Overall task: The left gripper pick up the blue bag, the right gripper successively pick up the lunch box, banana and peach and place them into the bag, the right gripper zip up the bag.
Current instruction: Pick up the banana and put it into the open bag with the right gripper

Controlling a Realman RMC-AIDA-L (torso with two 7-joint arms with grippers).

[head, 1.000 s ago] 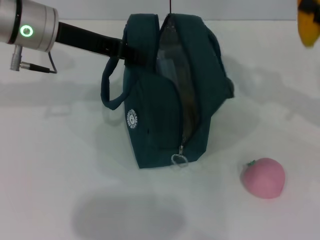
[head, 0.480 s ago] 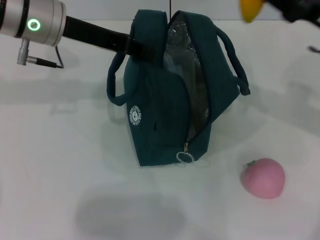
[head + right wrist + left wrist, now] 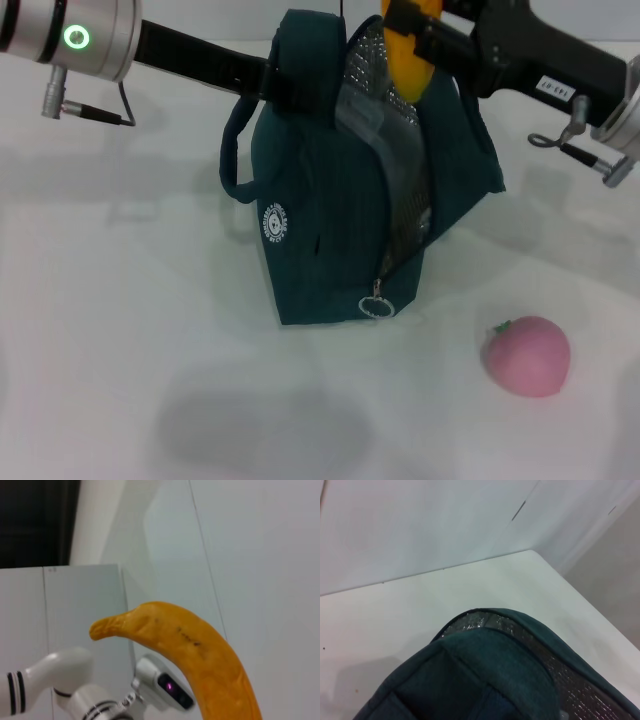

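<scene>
Yellow banana (image 3: 410,62) clamped in right gripper (image 3: 418,35) over open blue bag (image 3: 330,210), left gripper (image 3: 272,85) pinching its rim

Even overhead lighting, soft shadows, no harsh glare.

The white table (image 3: 120,330) is brightly lit; a diffuse grey shadow lies in front of the blue bag (image 3: 320,220). The foil lining (image 3: 580,690) glints faintly. In the right wrist view the banana (image 3: 200,660) is slightly soft, close to the lens.
</scene>
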